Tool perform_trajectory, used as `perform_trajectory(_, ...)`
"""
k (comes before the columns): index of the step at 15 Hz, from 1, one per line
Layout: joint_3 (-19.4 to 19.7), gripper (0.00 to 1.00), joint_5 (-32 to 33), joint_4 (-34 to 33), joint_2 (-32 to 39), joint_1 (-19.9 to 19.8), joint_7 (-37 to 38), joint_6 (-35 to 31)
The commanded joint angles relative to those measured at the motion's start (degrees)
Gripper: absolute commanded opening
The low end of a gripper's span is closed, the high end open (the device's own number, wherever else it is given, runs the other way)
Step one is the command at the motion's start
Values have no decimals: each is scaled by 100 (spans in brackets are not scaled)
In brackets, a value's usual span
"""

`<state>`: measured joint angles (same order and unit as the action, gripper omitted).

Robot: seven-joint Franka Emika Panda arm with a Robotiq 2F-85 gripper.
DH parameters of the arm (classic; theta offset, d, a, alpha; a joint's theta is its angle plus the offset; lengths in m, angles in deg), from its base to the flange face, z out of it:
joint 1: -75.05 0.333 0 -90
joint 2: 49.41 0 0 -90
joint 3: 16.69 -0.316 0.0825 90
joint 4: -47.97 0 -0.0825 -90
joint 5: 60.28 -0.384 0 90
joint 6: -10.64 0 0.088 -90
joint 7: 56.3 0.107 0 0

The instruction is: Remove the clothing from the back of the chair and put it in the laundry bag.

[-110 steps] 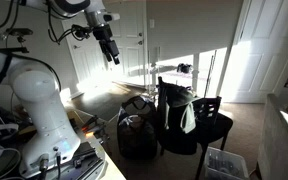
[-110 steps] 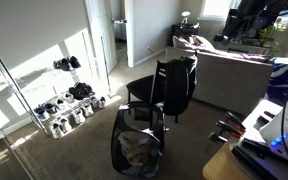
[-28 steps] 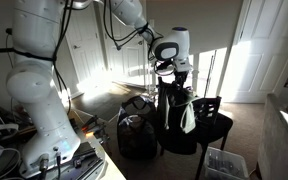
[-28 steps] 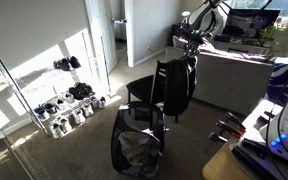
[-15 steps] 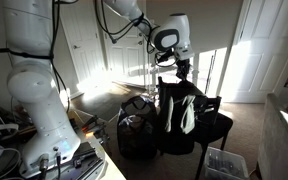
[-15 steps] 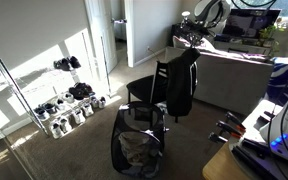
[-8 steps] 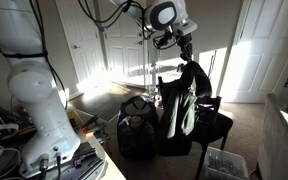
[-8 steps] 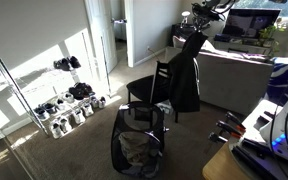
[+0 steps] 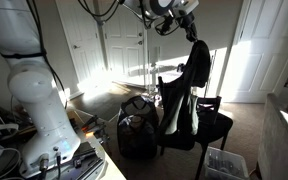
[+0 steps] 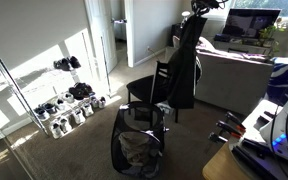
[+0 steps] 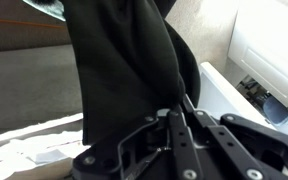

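The gripper (image 9: 191, 33), pinched on the top of the clothing (image 9: 184, 95), holds it high over the chair (image 9: 220, 126), where its low hem may snag the slats and slip free short of the laundry bag (image 9: 136, 135) on the left.

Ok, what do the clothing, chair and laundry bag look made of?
The clothing: soft matte black fabric, hanging in limp folds. The chair: probably black-painted wood, rigid slatted back. The laundry bag: likely dark cloth or mesh, sagging sides; too dim to be sure.
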<state>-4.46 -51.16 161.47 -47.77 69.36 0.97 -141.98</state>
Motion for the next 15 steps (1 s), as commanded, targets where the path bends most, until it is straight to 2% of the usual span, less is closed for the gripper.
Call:
perform_trajectory(1,-57,5,554,-341,-110,95,233,-121)
perform_trajectory(4,-162,5,525,-650,13,212,54,-132)
perform_trajectory(5,-108,5,409,-459,-41,162,47,-14)
perform_trajectory(15,-158,5,409,-567,-1,232,46,-14)
